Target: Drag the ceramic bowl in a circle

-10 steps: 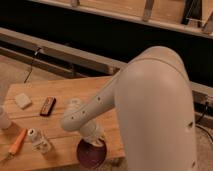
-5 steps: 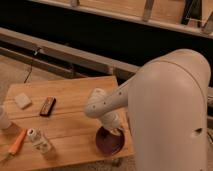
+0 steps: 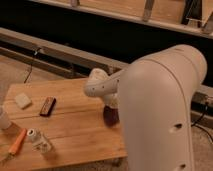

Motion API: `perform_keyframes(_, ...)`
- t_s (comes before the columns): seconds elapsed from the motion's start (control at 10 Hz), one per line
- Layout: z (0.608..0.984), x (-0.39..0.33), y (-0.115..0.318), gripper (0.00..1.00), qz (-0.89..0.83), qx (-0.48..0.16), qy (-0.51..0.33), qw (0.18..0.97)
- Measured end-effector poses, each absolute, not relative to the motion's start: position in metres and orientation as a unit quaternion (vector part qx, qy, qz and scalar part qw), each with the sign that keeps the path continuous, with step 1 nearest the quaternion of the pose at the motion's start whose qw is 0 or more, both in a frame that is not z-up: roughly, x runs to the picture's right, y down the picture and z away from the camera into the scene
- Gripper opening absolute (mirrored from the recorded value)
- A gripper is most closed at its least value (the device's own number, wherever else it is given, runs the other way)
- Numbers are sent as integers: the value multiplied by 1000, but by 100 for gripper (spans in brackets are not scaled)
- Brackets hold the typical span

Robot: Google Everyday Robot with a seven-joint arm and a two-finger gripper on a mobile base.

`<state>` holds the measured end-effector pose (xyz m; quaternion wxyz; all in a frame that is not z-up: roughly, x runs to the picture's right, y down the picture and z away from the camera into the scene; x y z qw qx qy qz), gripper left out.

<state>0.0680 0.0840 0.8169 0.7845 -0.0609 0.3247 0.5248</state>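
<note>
The ceramic bowl (image 3: 110, 118) is a small dark maroon dish near the right edge of the wooden table (image 3: 75, 125). Only part of it shows, because the arm's wrist covers its top. My gripper (image 3: 111, 106) is lifting the bowl from above at the end of the white forearm (image 3: 102, 85). The wrist hides where the gripper meets the bowl. The arm's big white upper housing (image 3: 165, 110) fills the right side of the camera view and hides the table's right edge.
On the left of the table lie a white sponge-like block (image 3: 22, 100), a dark brown bar (image 3: 47, 106), a white cup (image 3: 2, 119), an orange tool (image 3: 17, 141) and a small bottle (image 3: 39, 141). A dark rail runs behind the table.
The bowl and gripper have moved from the table's front edge to the right, then back away from the front edge. The other objects have not moved.
</note>
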Motion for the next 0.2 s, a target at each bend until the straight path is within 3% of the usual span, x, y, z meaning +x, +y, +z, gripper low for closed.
perform_keyframes(0.2,841,51,78,0,538,-59,308,782)
